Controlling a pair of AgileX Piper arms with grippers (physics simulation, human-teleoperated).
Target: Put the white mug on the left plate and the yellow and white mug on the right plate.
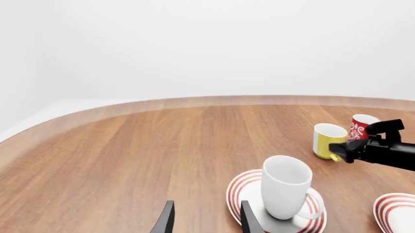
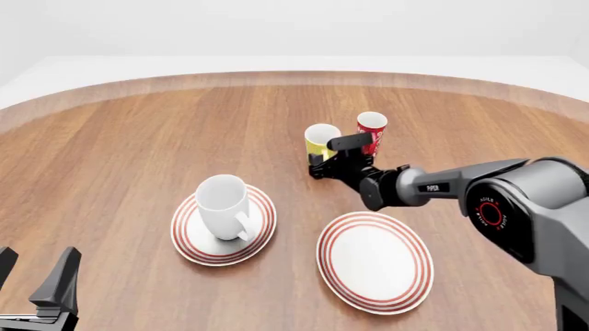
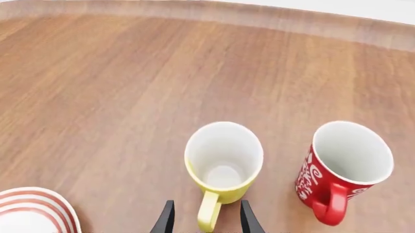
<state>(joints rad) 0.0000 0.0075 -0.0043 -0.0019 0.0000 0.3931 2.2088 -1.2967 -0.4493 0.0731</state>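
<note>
A round wooden table [image 2: 138, 131] with a paler rim curving from 9 to 3 o'clock, against plain white walls, evenly lit

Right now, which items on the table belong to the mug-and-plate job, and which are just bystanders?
Part of the job:
- white mug, already standing on the left plate
- yellow and white mug, on the table, its handle between the right gripper fingers
- right plate, nothing on it

Just lying about:
- red mug, beside the yellow one

Fixed front camera looks forward and down over the whole table [image 2: 110, 131]. Each wrist camera looks along its gripper's fingers; the right sits closest. All share the yellow and white mug [image 3: 224, 162].
</note>
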